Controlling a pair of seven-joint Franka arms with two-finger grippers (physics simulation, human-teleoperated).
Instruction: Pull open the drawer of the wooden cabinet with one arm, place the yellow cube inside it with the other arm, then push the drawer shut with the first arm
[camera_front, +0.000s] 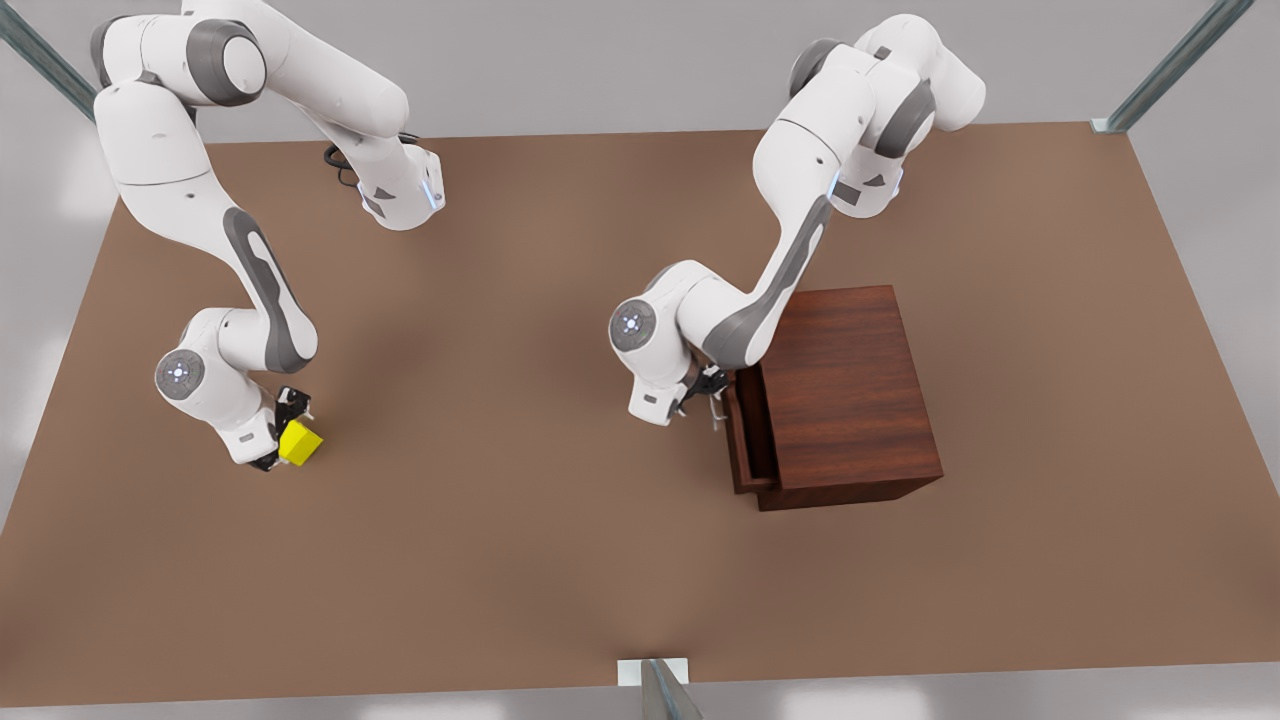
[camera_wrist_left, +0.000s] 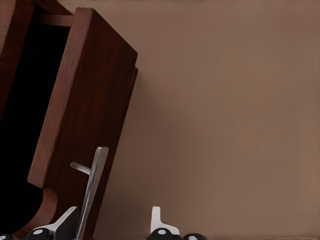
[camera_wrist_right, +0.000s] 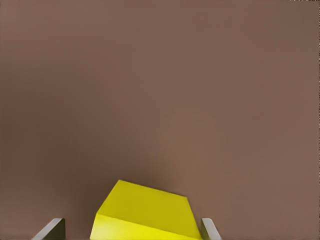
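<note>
The cabinet (camera_front: 850, 385) stood on the brown table (camera_front: 500, 560), and its drawer (camera_front: 748, 435) was pulled partly out of the cabinet's front, showing a dark gap inside. The left gripper (camera_front: 712, 392) was right at the drawer front, beside the cabinet. In the left wrist view the silver handle (camera_wrist_left: 92, 192) ran past one fingertip (camera_wrist_left: 65, 223) while the other fingertip (camera_wrist_left: 158, 222) stood off to the side over bare table, so the fingers were spread apart with the bar between them, and I could not tell whether they touched it.

The cube (camera_front: 300, 442) was well apart from the cabinet, over toward the front view's left. The right gripper (camera_front: 283, 432) was on it, tilted. In the right wrist view its two fingers (camera_wrist_right: 50, 231) sat one on each side of the cube (camera_wrist_right: 145, 212); one finger met the cube's edge and the other showed a small gap, so a firm pinch could not be confirmed.
</note>
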